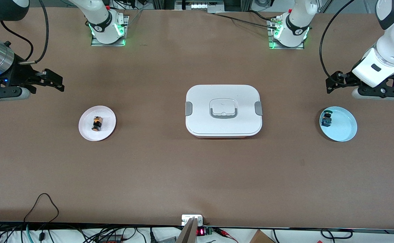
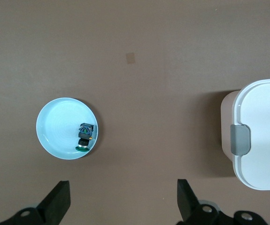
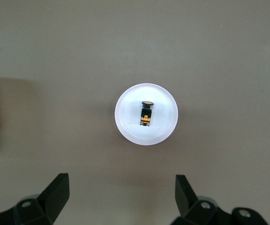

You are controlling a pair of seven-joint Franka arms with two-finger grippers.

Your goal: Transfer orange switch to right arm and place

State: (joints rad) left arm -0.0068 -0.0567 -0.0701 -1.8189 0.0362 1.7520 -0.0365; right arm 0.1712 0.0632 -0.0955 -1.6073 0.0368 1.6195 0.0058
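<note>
The orange switch [image 1: 96,123], a tiny black part with an orange cap, lies on its side on a pale pink plate [image 1: 86,130] toward the right arm's end of the table. It also shows in the right wrist view [image 3: 146,113], on the plate [image 3: 125,126]. My right gripper [image 1: 57,82] [image 3: 120,192] hangs open and empty over bare table beside that plate. My left gripper [image 1: 332,83] [image 2: 122,197] hangs open and empty over bare table beside a light blue plate [image 1: 343,128] at the left arm's end.
A similar dark part with a green cap [image 1: 326,118] [image 2: 84,137] lies on the blue plate [image 2: 55,126]. A white lidded box [image 1: 223,109] with grey latches stands mid-table; its edge shows in the left wrist view [image 2: 261,136]. Cables run along the table's near edge.
</note>
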